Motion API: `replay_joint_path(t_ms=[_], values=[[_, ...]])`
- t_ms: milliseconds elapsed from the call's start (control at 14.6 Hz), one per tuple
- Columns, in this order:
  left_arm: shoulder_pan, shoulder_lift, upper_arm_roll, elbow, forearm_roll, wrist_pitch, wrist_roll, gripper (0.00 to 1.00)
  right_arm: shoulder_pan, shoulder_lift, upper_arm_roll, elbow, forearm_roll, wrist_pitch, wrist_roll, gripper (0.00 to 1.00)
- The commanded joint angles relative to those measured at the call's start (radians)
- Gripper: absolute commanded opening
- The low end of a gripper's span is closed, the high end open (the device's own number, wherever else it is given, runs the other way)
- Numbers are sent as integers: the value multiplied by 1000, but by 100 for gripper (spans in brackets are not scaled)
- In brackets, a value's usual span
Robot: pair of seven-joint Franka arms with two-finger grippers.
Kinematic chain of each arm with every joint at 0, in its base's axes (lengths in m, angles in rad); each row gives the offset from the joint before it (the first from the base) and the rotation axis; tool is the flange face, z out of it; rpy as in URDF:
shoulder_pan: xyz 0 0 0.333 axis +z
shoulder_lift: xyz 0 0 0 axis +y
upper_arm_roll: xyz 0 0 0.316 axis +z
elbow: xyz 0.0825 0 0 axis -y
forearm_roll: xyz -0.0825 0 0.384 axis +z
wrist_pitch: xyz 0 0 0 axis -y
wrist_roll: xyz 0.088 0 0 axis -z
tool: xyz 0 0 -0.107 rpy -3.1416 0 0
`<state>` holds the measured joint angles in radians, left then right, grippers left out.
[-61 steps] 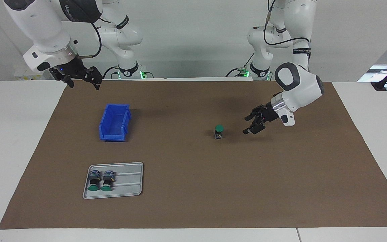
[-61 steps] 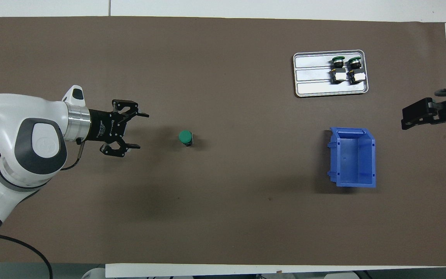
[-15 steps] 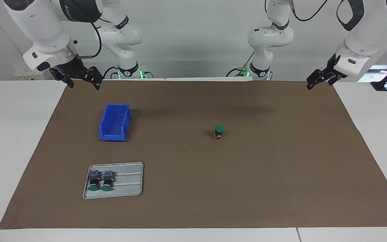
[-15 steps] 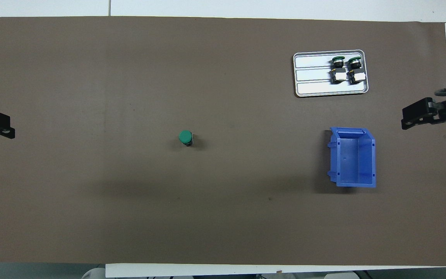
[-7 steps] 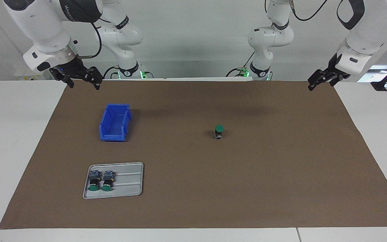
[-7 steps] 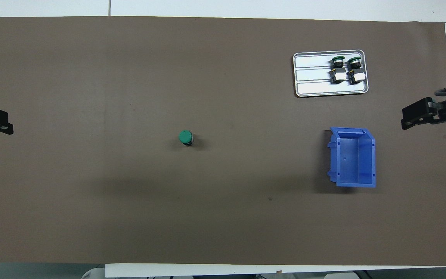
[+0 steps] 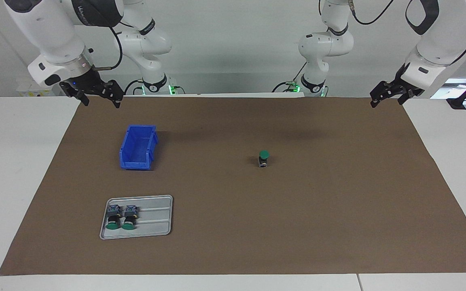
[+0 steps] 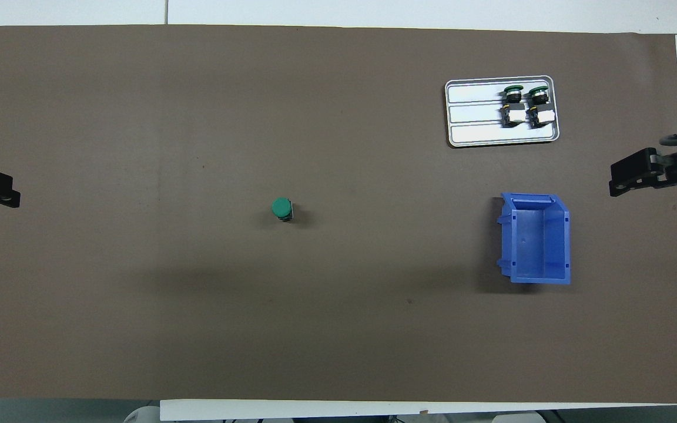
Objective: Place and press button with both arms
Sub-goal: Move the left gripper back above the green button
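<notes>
The button [image 7: 263, 158] stands upright on the brown mat of the surface [image 7: 338, 210], green cap uppermost, terminal block at the base. Taking the blue bin [image 7: 138, 147] as landmark, the button sits well apart from it toward the left arm's end, at about the same nearness to the robots. The tray [image 7: 158, 218] lies farther from the robots than the bin and carries two spare buttons [image 7: 121, 216] on their sides. The left pincer [image 7: 387, 95] hangs in the air over the mat's edge at the left arm's end, well away from the bin; the right pincer [image 7: 95, 92] hangs over the mat's edge close to the bin. Neither pincer holds anything, and their fingers are spread fully open. Handling estimate: the button appears light, rigid and hard-surfaced; its small footprint and tall stance suggest it could tip or slide under an off-centre push. Recommended grip point is the black cylindrical body below the cap, fingers on two facing sides, leaving the cap free. The cap looks smooth and possibly slippery, so pressing should be applied straight down on its centre while the body is steadied.
</notes>
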<state>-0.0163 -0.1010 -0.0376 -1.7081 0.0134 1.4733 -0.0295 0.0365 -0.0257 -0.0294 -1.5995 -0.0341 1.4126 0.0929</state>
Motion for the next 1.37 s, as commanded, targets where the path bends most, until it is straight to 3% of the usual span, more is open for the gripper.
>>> replay_joint_path(t_ms=[0, 274, 411, 480, 617, 960, 1097, 1302], values=[[-39, -23, -1, -21, 7, -5, 2, 100, -4, -17, -1, -20, 0, 14, -19, 100], [-129, -32, -13, -24, 11, -59, -32, 100, -4, -17, -1, -20, 0, 14, -19, 100], [-204, -55, -22, -91, 7, 0, -134, 100, -3, -17, -1, -20, 0, 14, -19, 100], [-244, -55, -24, -123, 5, 48, -195, 95, -4, -17, -1, -20, -1, 14, -19, 100], [-300, -24, -24, -145, 2, 102, -257, 83, -4, -17, -1, -20, 0, 14, -19, 100], [-411, 150, -22, -128, -53, 307, -513, 27, -4, -17, -1, -20, 0, 14, -19, 100], [-445, 187, -24, -133, -53, 392, -593, 11, -4, -17, -1, -20, 0, 14, -19, 100], [-488, 240, -24, -139, -99, 473, -654, 5, -4, -17, -1, -20, 0, 14, -19, 100]])
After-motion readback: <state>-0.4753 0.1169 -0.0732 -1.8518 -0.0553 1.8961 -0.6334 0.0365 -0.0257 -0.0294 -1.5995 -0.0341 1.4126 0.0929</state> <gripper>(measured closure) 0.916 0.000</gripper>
